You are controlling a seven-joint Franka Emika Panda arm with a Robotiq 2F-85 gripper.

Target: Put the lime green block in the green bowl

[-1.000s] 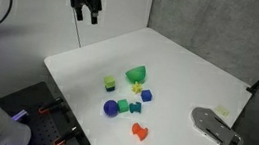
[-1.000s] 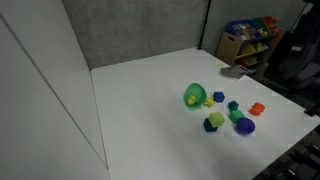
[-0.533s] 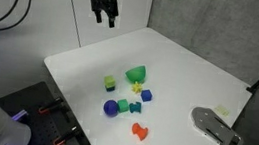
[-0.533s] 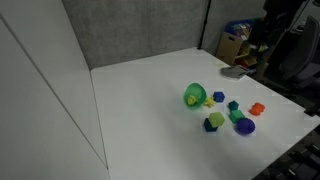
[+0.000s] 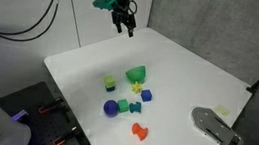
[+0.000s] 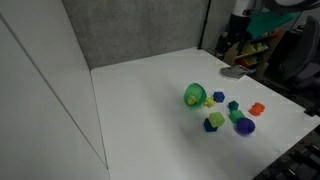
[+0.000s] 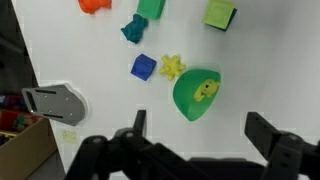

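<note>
While my jaws hang spread wide with nothing between them, raised well apart from the green bowl [image 7: 196, 93], the lime green block [image 7: 220, 14] sits on a dark blue block. It is near that bowl, neither touching it nor inside it. In my wrist view the block lies beyond the bowl from my two dark fingers [image 7: 138, 125], which come in at the lower edge to either side of the bowl.

The bowl looks tipped onto its side, and a small yellow toy figure shows within it. Just beside the bowl lies a yellow star-shaped piece [image 7: 172, 67], and a blue block [image 7: 143, 67] stands just past the star. Farther from the bowl are a teal piece [image 7: 133, 28], a darker green block [image 7: 151, 8] and an orange piece [image 7: 95, 5]. In an exterior view a dark blue ball [image 5: 112, 108] rests next to the darker green block, on its side away from the bowl. A flat grey object [image 7: 55, 101] lies well apart from the bowl, toward the counter's edge.
</note>
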